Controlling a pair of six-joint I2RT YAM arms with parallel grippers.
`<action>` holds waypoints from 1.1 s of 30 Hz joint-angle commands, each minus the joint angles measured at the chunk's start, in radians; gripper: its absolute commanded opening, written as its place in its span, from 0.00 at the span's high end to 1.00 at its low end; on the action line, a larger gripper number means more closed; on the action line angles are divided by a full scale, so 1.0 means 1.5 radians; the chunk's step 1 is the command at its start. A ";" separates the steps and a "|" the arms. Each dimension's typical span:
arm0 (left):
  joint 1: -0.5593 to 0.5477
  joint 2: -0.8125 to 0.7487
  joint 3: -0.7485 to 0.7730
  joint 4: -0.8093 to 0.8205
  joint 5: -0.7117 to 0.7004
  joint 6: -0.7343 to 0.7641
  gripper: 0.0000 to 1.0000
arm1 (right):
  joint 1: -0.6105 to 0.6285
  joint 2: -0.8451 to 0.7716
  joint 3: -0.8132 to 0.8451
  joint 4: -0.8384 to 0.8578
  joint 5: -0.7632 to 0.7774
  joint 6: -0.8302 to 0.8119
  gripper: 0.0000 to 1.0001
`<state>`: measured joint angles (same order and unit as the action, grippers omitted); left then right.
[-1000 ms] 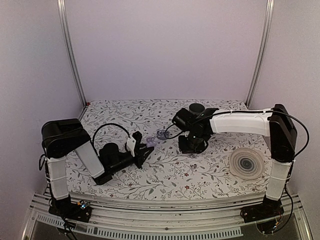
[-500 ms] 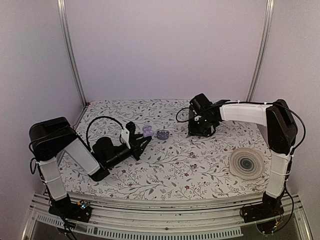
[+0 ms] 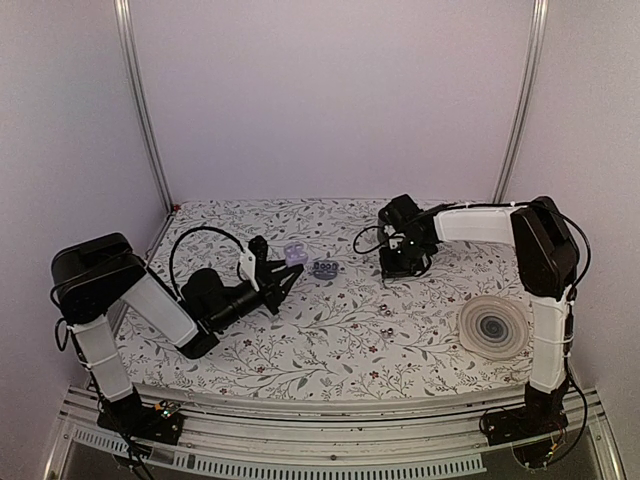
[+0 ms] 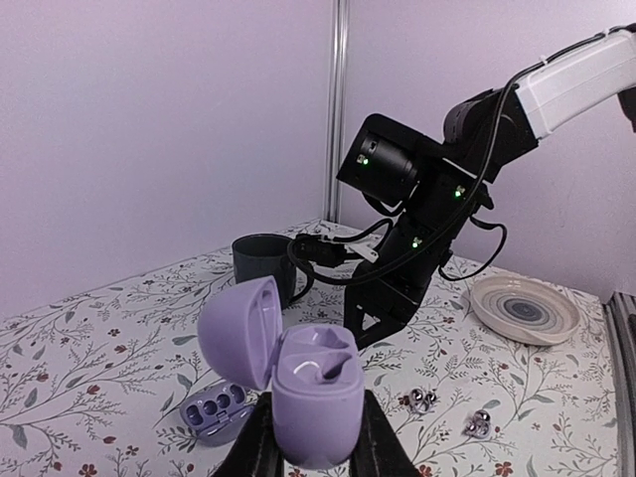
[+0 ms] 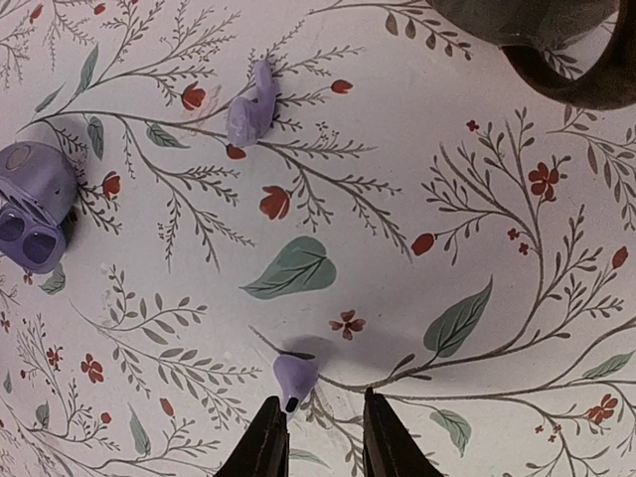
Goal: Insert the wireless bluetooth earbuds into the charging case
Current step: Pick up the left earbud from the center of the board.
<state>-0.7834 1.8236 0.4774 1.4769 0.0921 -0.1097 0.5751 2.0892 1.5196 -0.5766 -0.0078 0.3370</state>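
Left end effector (image 4: 313, 447) clamping charging case (image 4: 298, 378), right end effector (image 5: 316, 437) ajar, empty, fingers (image 5: 270, 442) cropped

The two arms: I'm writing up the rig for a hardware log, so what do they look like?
Both the left arm and right arm have white shells on the long links and black joint housings. A thin black cable loops over the left wrist; another runs along the right arm. The right wrist shows small green lights. The fingers are slim and black.

Right gripper (image 5: 320, 432) retreats toward the table's far side while left gripper (image 4: 313, 447) raises the open charging case (image 4: 313, 397).
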 commanded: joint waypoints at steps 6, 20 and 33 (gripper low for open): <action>0.010 -0.009 0.022 0.050 0.012 -0.003 1.00 | -0.002 0.033 0.038 -0.019 -0.040 -0.032 0.76; 0.011 0.000 0.024 0.055 0.013 -0.005 1.00 | -0.002 0.066 0.062 -0.047 -0.051 -0.003 0.80; 0.011 0.011 0.031 0.054 0.017 -0.003 1.00 | -0.002 0.071 0.066 -0.055 -0.067 0.016 0.87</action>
<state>-0.7811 1.8256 0.5041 1.4761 0.1032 -0.1104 0.5694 2.1689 1.5974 -0.6418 -0.0895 0.3424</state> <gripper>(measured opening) 0.197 0.138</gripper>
